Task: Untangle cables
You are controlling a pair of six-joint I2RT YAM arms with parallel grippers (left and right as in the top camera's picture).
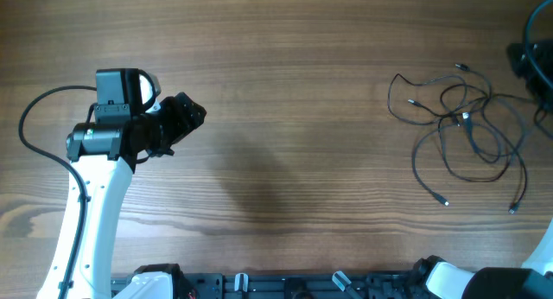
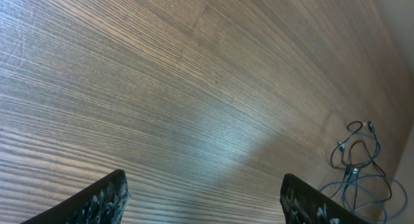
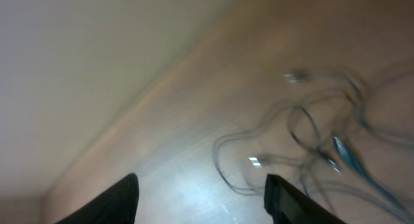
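Wood-grain table [image 1: 285,92], matte, evenly lit. Nearest the rig edge, the left arm [image 1: 86,213] stands up from its base and ends over the left part of the table. The left gripper [image 2: 204,180] has its fingers spread wide with nothing between them, just bare wood below in its wrist view. It faces across the table to the right, so the cables [image 1: 465,117] show only small in the far corner of that view. Read: stand-off pose, parked out of the way, not engaged. Farther out, on the right part of the table, the cables lie flat on the wood, well apart from the left gripper. They are very thin dark cords, bluish-grey in the wrist views. Several loose loops overlap and cross at one tight spot near the middle of the heap, likely the actual tangle. Small plug ends [image 1: 445,201] stick out at the edges: two toward the near side, others toward the far and left sides. Exact cord count is not resolvable. Farthest, at the right edge, the right gripper [image 3: 200,182] has its fingers apart and holds nothing, with the cables on the table beyond the tips. Its view is blurred, so height above the wood cannot be told. Read: this gripper is placed for the first pick, since the heap sits on its side.
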